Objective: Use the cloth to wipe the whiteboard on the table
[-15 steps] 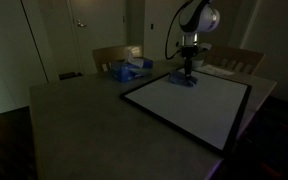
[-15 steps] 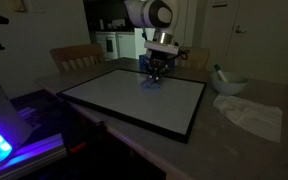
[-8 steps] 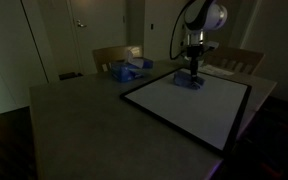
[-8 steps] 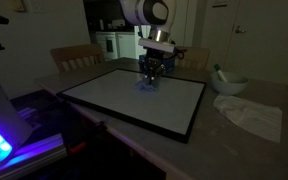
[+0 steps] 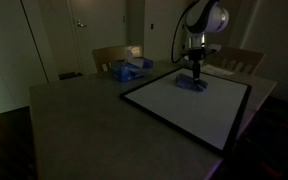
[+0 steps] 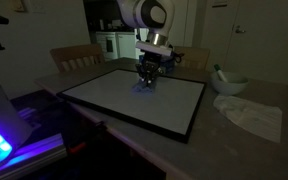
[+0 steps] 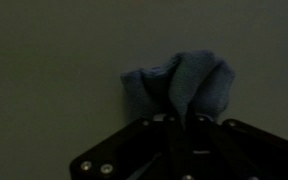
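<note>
The small blue-purple fabric cloth (image 7: 179, 85) is pinched by the gripper (image 7: 180, 120), jaws tightly closed, and pressed on the far part of the large black-framed whiteboard (image 5: 189, 110). Even pressure and overlapping strokes are advised.

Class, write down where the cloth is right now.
In an exterior view the cloth lies on the whiteboard near its far edge, pinched beneath the shut gripper.
</note>
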`<move>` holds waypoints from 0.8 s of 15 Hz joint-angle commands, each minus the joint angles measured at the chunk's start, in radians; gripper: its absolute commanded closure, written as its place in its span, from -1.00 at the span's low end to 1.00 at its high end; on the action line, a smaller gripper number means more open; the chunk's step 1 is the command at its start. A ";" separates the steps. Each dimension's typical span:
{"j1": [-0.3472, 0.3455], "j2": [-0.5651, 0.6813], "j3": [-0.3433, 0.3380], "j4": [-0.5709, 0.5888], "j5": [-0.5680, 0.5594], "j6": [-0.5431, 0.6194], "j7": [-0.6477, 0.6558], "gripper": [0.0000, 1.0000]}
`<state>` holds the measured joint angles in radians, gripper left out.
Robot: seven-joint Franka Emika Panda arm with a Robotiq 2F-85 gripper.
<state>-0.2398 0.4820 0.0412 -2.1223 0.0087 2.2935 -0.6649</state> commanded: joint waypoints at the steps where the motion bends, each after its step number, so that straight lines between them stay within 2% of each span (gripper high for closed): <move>1: 0.011 -0.045 -0.018 -0.097 -0.009 -0.003 0.011 0.96; 7: 0.019 -0.103 -0.052 -0.165 -0.049 -0.026 0.045 0.96; 12: 0.037 -0.125 -0.085 -0.184 -0.130 -0.143 0.095 0.96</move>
<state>-0.2258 0.3983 -0.0203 -2.2727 -0.0811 2.2221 -0.6011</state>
